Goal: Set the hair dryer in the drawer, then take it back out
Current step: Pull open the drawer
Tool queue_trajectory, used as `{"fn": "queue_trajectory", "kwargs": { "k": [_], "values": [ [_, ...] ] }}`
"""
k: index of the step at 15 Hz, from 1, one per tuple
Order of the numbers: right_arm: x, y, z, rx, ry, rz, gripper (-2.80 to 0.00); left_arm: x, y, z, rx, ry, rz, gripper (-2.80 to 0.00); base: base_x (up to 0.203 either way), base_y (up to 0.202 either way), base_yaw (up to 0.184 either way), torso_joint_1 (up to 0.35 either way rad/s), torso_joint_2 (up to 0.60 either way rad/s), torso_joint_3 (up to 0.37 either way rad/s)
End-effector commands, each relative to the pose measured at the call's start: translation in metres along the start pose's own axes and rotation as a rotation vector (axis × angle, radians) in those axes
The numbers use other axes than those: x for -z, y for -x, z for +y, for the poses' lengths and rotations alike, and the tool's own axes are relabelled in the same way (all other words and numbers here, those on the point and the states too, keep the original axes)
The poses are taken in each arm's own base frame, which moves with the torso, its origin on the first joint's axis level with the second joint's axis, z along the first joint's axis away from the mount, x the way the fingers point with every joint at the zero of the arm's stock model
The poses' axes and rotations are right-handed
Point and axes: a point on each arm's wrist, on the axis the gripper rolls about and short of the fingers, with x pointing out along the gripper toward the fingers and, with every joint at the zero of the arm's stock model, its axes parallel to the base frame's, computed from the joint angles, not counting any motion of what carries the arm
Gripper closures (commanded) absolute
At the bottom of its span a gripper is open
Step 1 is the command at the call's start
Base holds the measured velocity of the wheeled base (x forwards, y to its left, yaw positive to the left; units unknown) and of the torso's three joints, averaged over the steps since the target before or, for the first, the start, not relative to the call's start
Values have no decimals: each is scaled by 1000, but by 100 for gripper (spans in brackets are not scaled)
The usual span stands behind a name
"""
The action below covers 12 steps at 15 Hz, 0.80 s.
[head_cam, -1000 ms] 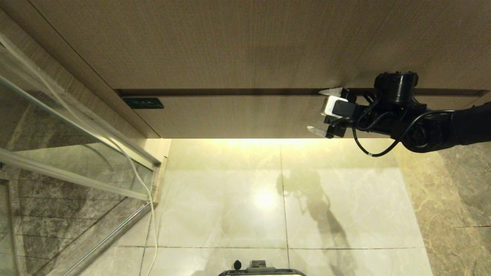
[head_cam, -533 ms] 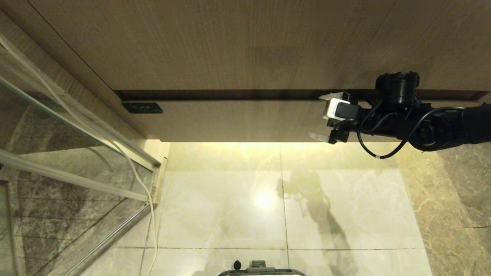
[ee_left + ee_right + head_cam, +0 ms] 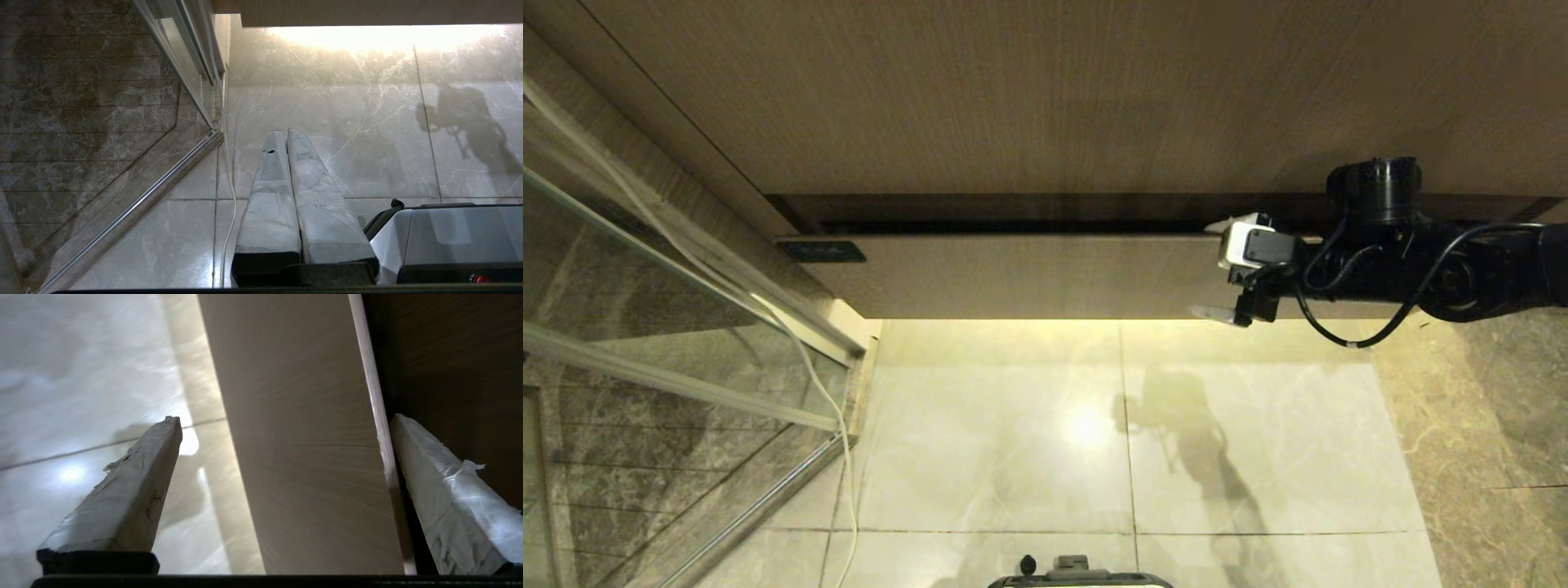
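At the right end of the drawer, the right gripper is straddling the front panel with its jaws spread wide: one taped finger is hooking behind the top edge in the dark gap, the other is hanging below the bottom edge, over the floor. Nothing is being clamped; the panel is simply sitting between the fingers. A narrow dark slot is showing along the top of the drawer, so it is reading as only slightly open. The hair dryer is not showing in any view, so its place cannot be told.

Risks, as judged: with the jaws this wide, the hooked finger is relying on contact alone and could be slipping off the thin top edge during a pull. Pulling from one end only could also be racking a wide drawer on its runners and jamming it.

Surroundings: the taller wood panel is sitting directly above the drawer, leaving little room for the upper finger. A small dark plate is sitting at the drawer's left end. A glass partition with a white cord trailing down beside it is standing to the left, well apart from the working arm. The left gripper is parking high over the tiled floor, fingers pressed together and empty.
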Motion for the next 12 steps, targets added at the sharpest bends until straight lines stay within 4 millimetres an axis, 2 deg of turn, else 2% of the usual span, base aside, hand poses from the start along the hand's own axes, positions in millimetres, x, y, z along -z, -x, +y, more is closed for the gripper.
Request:
{"fn": "queue_trajectory", "kwargs": {
  "k": [1, 4, 8, 9, 12],
  "values": [
    [-2, 11, 6, -47, -16, 21, -280, 0, 0, 0, 1, 0, -1, 0, 0, 0, 0, 0, 0, 0],
    [-8, 24, 9, -49, -17, 27, -280, 0, 0, 0, -1, 0, -1, 0, 0, 0, 0, 0, 0, 0],
    [-17, 54, 20, -84, -29, 61, -280, 0, 0, 0, 1, 0, -1, 0, 0, 0, 0, 0, 0, 0],
    [-17, 56, 22, -99, -33, 68, -280, 0, 0, 0, -1, 0, -1, 0, 0, 0, 0, 0, 0, 0],
    [-23, 96, 42, -263, -121, 143, -280, 0, 0, 0, -1, 0, -1, 0, 0, 0, 0, 0, 0, 0]
  ]
}}
